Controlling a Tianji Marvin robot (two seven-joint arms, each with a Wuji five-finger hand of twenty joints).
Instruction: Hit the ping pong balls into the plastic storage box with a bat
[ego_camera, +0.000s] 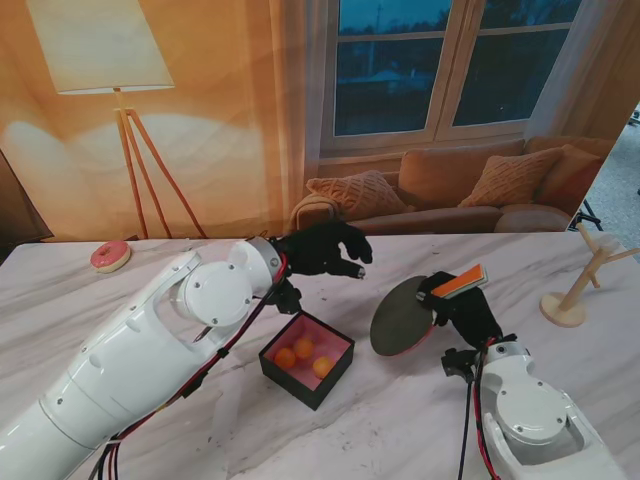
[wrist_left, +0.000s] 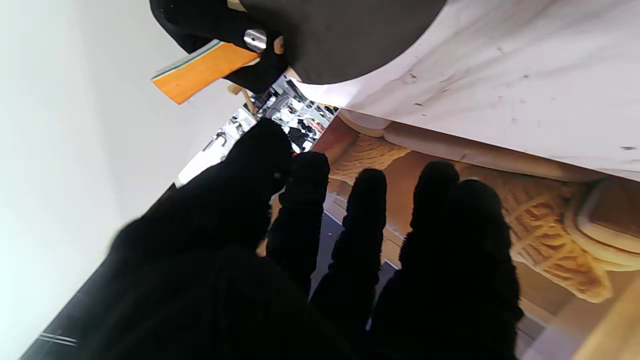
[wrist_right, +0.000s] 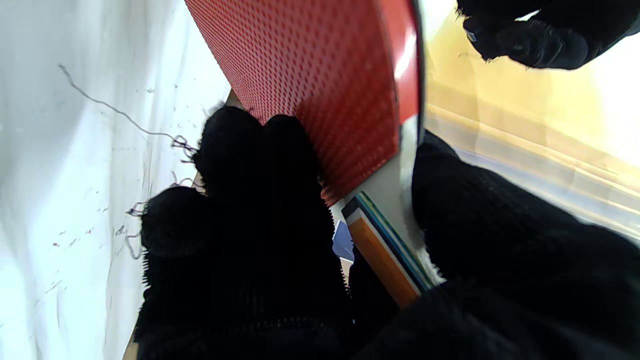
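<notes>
A black storage box (ego_camera: 307, 358) with a pink inside sits in the middle of the table, with three orange ping pong balls (ego_camera: 303, 348) in it. To its right my right hand (ego_camera: 462, 308) is shut on the orange handle of a bat (ego_camera: 402, 317), whose dark face is held up clear of the table. The right wrist view shows the bat's red pimpled face (wrist_right: 320, 85) between my black-gloved fingers (wrist_right: 250, 165). My left hand (ego_camera: 322, 248) hovers above the table just beyond the box, open and holding nothing. In the left wrist view its spread fingers (wrist_left: 365, 210) point toward the bat (wrist_left: 340, 35).
A pink doughnut-like ring (ego_camera: 110, 257) lies at the far left of the marble table (ego_camera: 400, 420). A wooden peg stand (ego_camera: 578, 285) is at the far right edge. A printed living-room backdrop stands behind the table.
</notes>
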